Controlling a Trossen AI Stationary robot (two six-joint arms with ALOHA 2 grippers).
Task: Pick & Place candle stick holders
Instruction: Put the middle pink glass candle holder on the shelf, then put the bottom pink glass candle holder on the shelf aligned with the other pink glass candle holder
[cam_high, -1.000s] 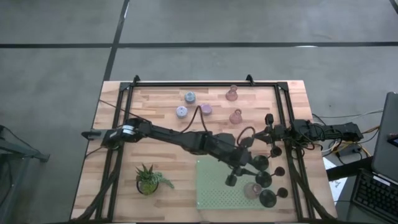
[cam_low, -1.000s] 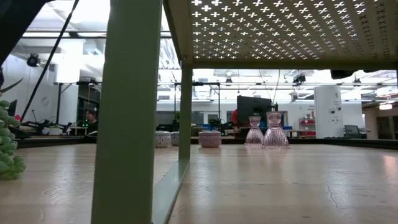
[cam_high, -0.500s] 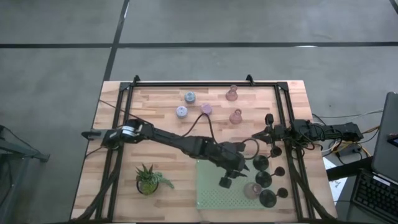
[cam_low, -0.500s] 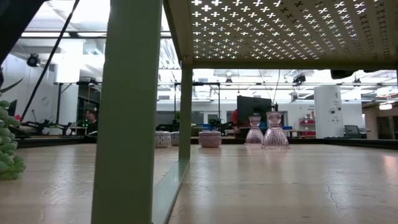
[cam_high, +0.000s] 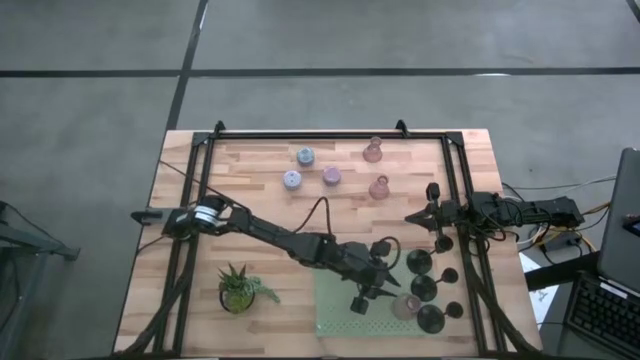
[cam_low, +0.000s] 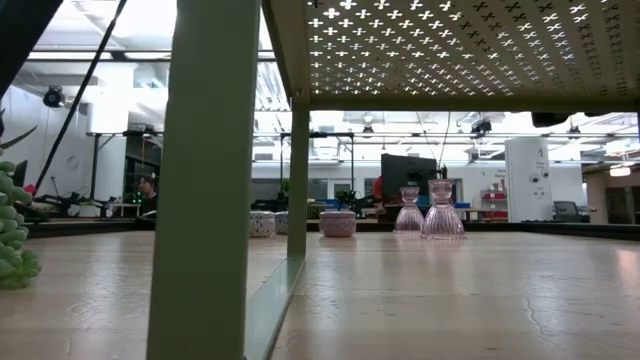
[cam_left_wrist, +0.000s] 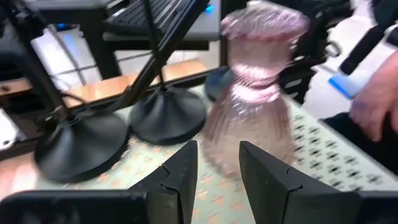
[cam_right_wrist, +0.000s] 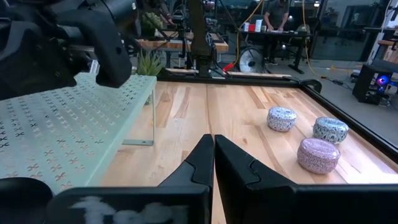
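Note:
My left gripper (cam_high: 359, 303) is open and empty over the green perforated stand (cam_high: 337, 315). In the left wrist view (cam_left_wrist: 217, 171) its fingers point at a pink bell-shaped holder (cam_left_wrist: 254, 93) standing upright on the stand (cam_high: 405, 305), just short of it. Several black round-based holders (cam_high: 425, 287) stand around the stand's right end; two bases show in the left wrist view (cam_left_wrist: 81, 146). Two more pink holders (cam_high: 379, 187) and three short lilac and pale-blue ones (cam_high: 305, 155) stand on the wood at the far side. My right gripper (cam_high: 410, 218) is shut and empty at the right (cam_right_wrist: 213, 155).
A small green potted plant (cam_high: 240, 288) stands near the front left. A black frame rail (cam_high: 455, 180) runs around the tabletop. A person's hand (cam_left_wrist: 379, 93) shows beyond the stand in the left wrist view. The stand's legs (cam_low: 200, 180) show in the low view.
My left gripper has gone down over the green stand, staying open. The holders have kept their places.

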